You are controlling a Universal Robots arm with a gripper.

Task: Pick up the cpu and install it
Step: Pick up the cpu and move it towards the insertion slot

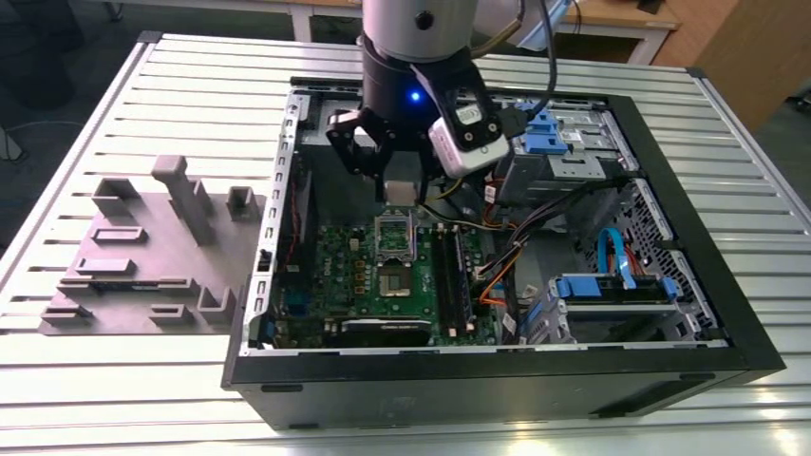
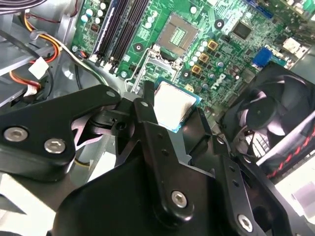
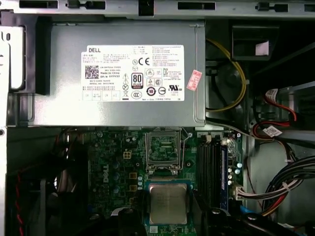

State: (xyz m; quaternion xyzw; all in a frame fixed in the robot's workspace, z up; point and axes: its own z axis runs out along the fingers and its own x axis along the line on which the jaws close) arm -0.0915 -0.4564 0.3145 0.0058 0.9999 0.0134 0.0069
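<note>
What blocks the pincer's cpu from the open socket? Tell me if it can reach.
Probably yes. The pincer holds the cpu near the socket, which lies uncovered, and in both wrist views no cable or part crosses the gap between them.

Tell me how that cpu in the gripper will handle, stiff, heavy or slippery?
Probably stiff: the cpu lies flat though the gripper holds only its edges. Likely light, being thin and far smaller than the motherboard. Its smooth metal top looks slippery, so it could slide if tilted.

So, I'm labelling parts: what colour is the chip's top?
The chip has a pale silver-grey top, clearest in the first wrist view.
</note>
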